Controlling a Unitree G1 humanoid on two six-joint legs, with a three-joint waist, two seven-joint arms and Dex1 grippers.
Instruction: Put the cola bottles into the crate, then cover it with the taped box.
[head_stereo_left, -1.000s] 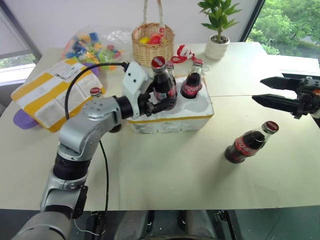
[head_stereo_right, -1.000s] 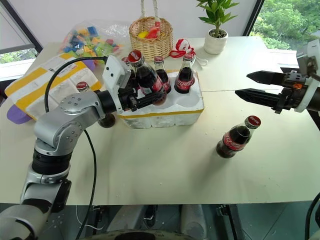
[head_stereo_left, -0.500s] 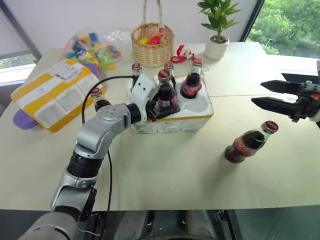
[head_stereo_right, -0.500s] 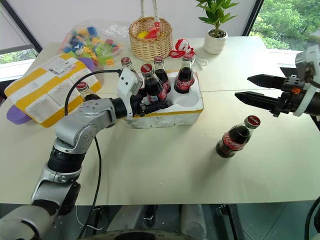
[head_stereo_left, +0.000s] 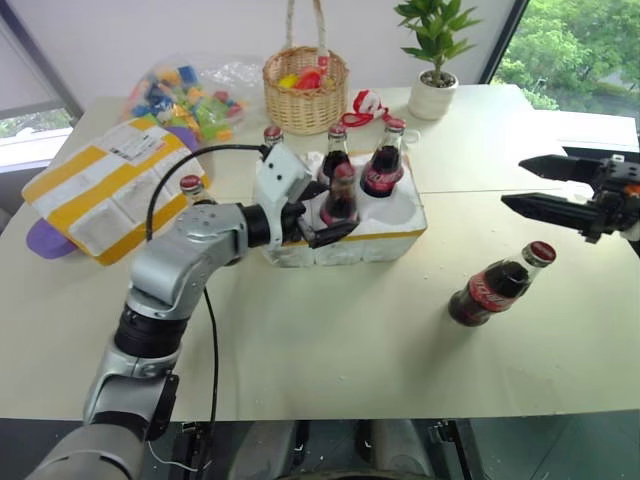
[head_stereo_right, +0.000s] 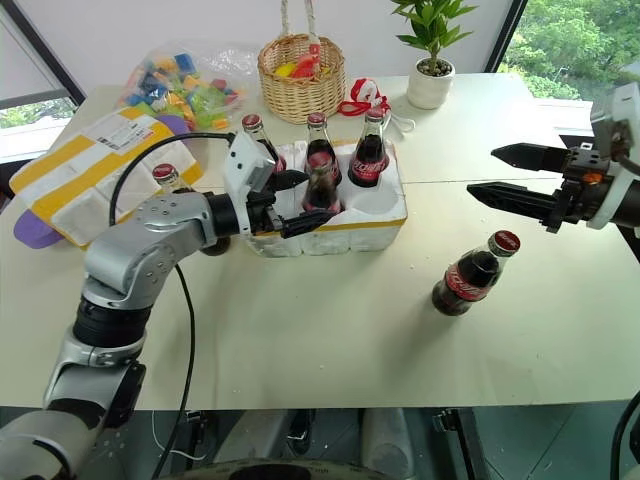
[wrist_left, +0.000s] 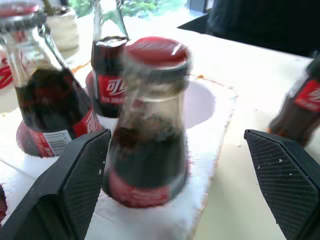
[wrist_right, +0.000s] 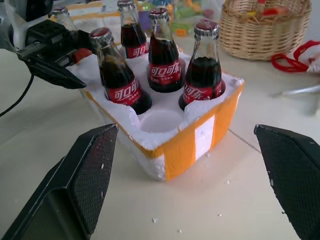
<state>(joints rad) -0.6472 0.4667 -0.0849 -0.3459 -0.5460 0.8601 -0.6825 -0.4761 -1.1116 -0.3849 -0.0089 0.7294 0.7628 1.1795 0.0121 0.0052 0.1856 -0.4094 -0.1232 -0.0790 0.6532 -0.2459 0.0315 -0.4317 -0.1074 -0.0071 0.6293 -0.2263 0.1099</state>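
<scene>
Our left fingers (head_stereo_left: 318, 213) stood spread around 1 seated bottle (head_stereo_left: 339, 195); withdrawing toward 9 o'clock, we risked clipping and tipping it.

From my screen this looks like an office or a meeting room: I see a large pale table (head_stereo_left: 330, 340) (two tops joined side by side), a plain white wall behind it, big dark-framed windows (head_stereo_left: 560, 45) with green trees outside, and a potted plant (head_stereo_left: 436, 60) as decoration.
</scene>
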